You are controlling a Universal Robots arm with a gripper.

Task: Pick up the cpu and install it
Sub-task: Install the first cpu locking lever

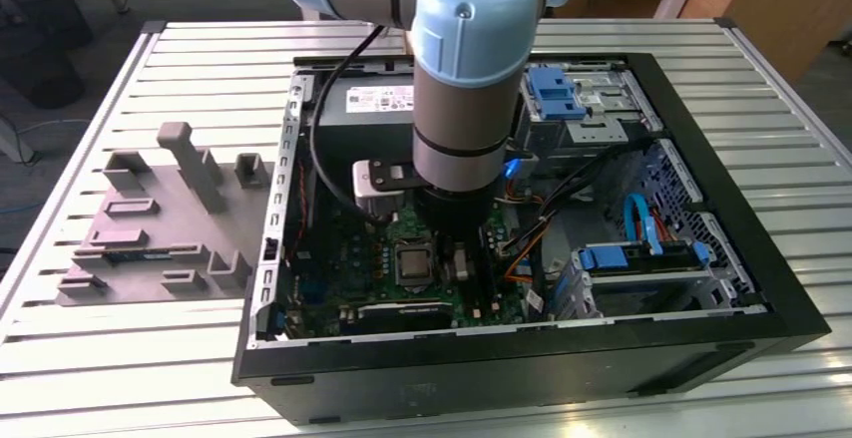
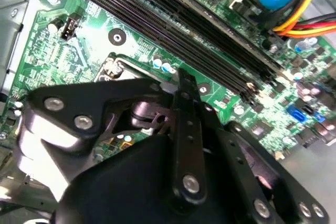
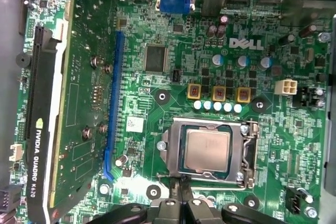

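Slatted aluminium table (image 1: 160, 358) under everything, with the open PC case (image 1: 785, 298) lying on its side and a grey parts tray (image 1: 147, 248) just beside it at 9 o'clock in the exterior view. So where are we at? Looks pretty far along to us: in the first wrist view the cpu (image 3: 207, 150) is already sitting flat in the socket (image 3: 207, 153), metal frame around it, on the green motherboard (image 3: 252, 77). Whether the retention frame is latched down, we can't tell, so that bit may be left. Our arm (image 1: 466, 109) drops straight down into the case over the board. The gripper (image 3: 182, 195) hangs just at the cpu's 6 o'clock edge in the first wrist view, fingertips pressed together, holding nothing.
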